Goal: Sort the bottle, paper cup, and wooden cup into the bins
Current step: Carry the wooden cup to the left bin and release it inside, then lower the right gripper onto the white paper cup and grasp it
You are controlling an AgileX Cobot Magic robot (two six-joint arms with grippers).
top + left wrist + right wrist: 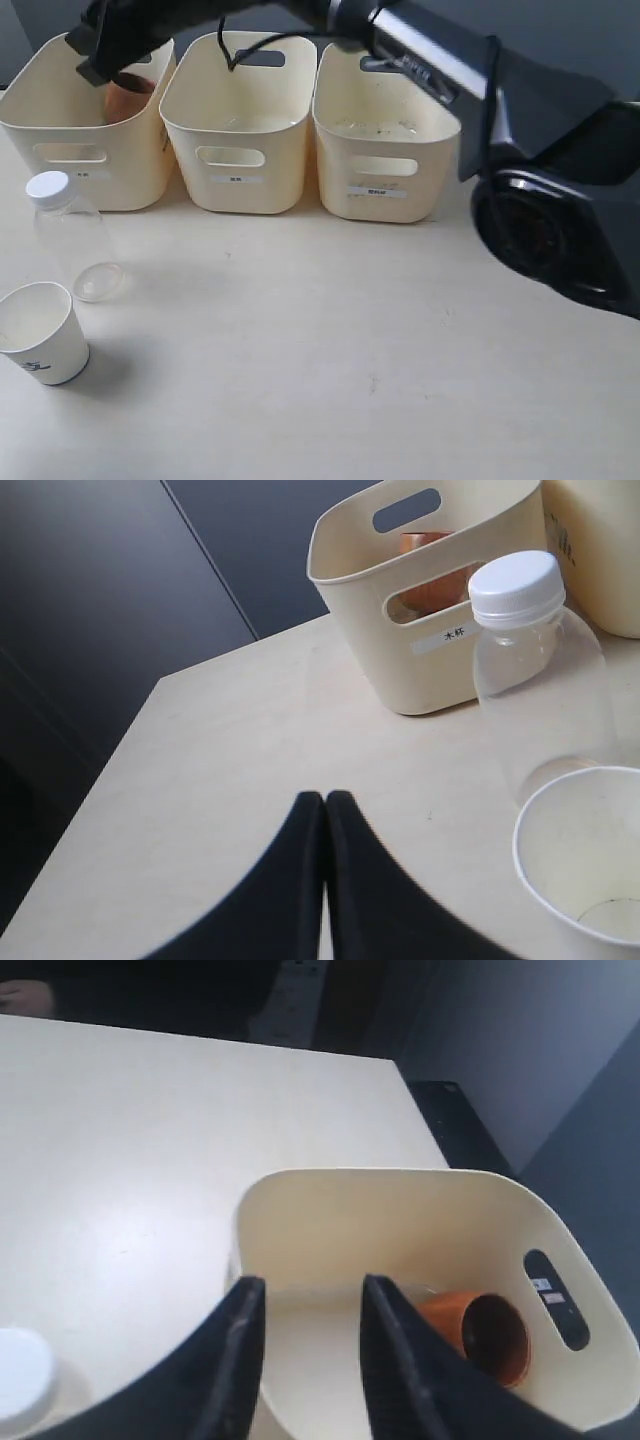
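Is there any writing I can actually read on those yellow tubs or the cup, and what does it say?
"木杯": white label on the left bin, sharpest in the left wrist view.
Middle bin label: too blurred to read.
Right bin label: too blurred to read.
Dark logo on the paper cup: too small to read.
Bottle: no text visible.

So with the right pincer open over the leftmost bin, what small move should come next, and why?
Probably lift the right pincer clear of the leftmost cream-yellow plastic bin: it is open and empty, and the rounded brown wooden cup already lies inside.
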